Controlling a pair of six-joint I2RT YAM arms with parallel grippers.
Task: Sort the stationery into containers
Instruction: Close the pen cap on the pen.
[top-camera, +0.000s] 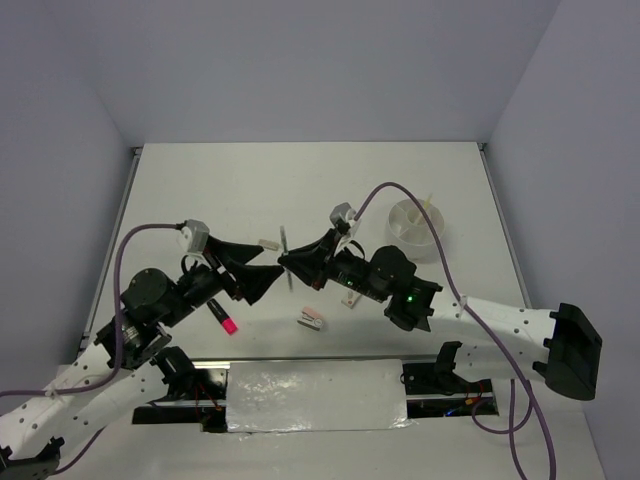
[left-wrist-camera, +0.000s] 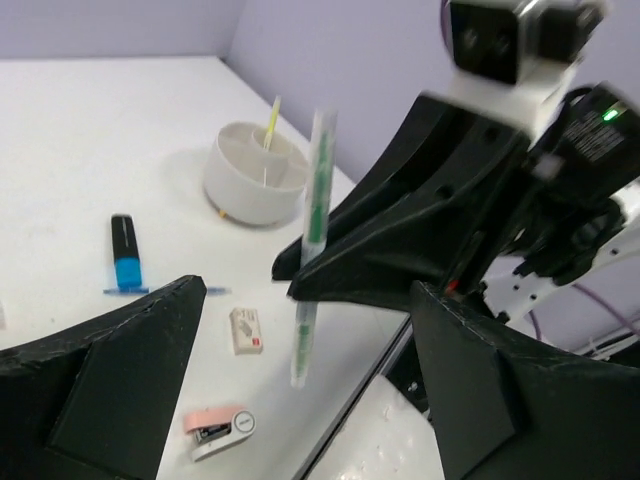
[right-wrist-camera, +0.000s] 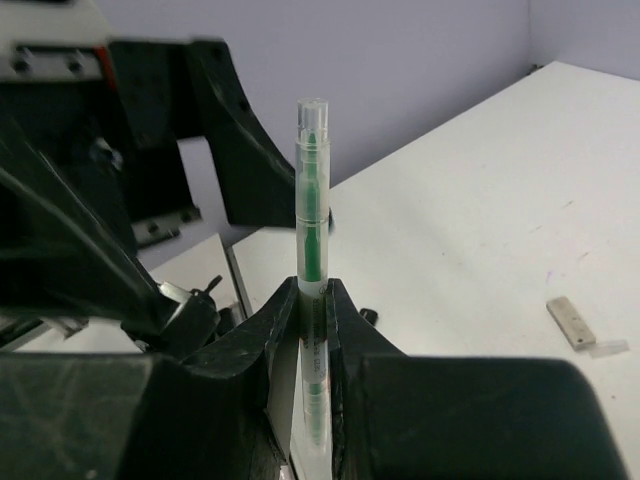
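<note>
Green pen (right-wrist-camera: 312, 215) (upright) in right jaws

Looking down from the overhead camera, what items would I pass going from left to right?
Black highlighter with pink end, small whitish eraser, thin clear green pen, small pink-and-white stapler, round white plastic tub.

The tub (top-camera: 415, 228) stands at the far right of the table (top-camera: 200, 190), with a thin pen (left-wrist-camera: 272, 118) leaning in one compartment. At mid-table the right hand (top-camera: 286, 263) grips an upright pen (top-camera: 285, 243) above the table, facing the spread left hand (top-camera: 268, 270) just left of it. Nearer lie a highlighter (top-camera: 224, 316) on the left and a stapler (top-camera: 312, 320) to its right, and an eraser (top-camera: 268, 243) lies just beyond the hands.
</note>
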